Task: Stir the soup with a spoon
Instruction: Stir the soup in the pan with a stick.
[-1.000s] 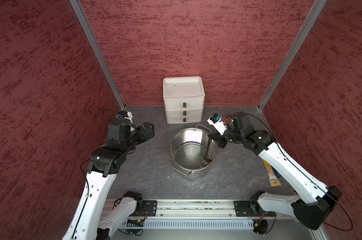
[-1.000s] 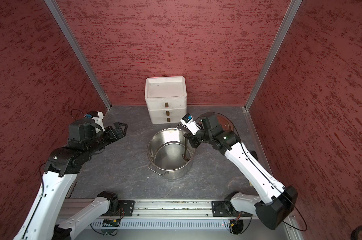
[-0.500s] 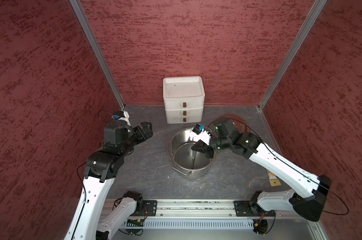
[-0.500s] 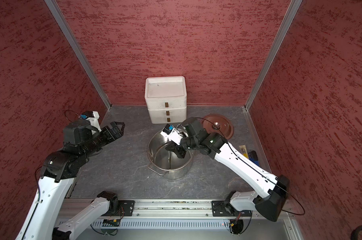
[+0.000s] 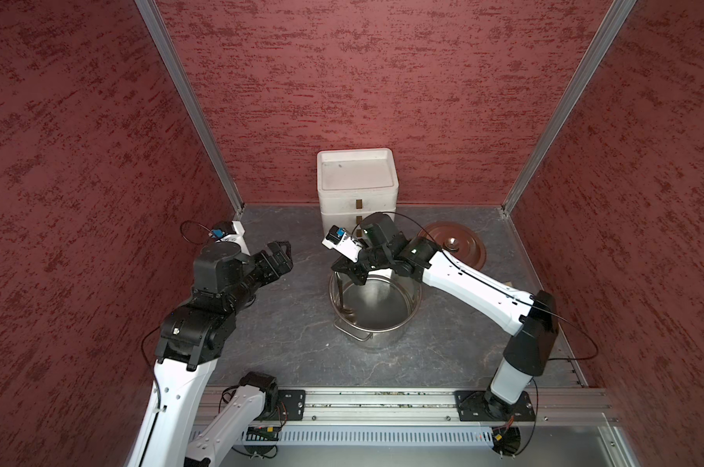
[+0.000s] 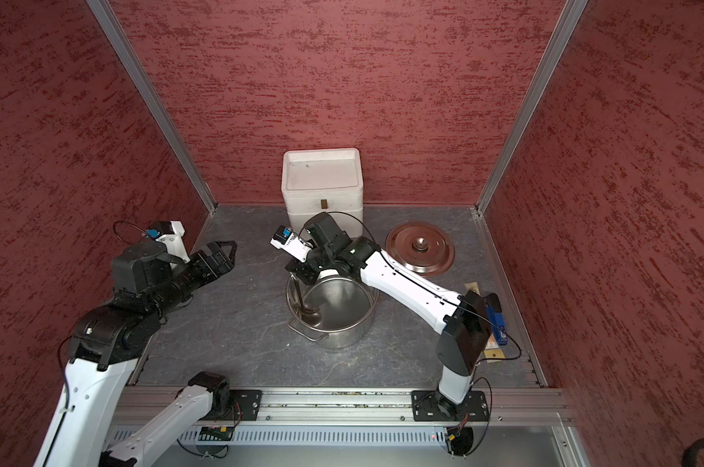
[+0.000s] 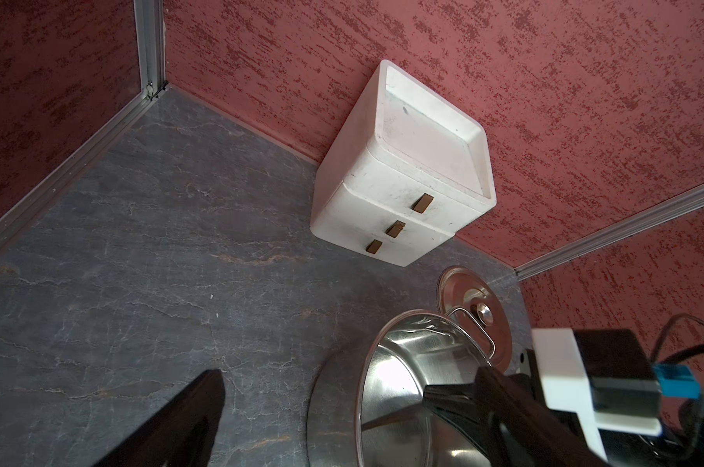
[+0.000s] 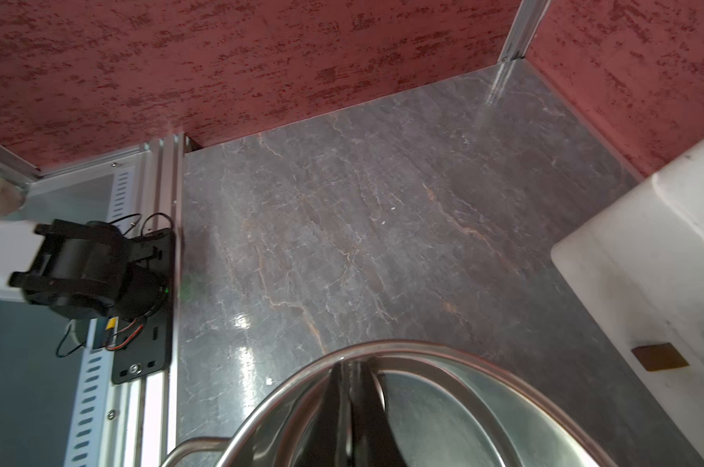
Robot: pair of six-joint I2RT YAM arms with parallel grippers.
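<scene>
Over the pot (image 5: 382,339) at left, right end effector (image 5: 344,275) clamps the spoon (image 5: 341,292) high on its handle: likely light, stiff, slippery; left end effector (image 5: 280,258) gapes empty.

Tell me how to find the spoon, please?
Find the shiny metal pot in the middle of the grey table, in front of the white drawers. The spoon stands inside it near its side, its top pinched by the right gripper. It is the only thin, dark thing there; the lid nearby is round and flat.
</scene>
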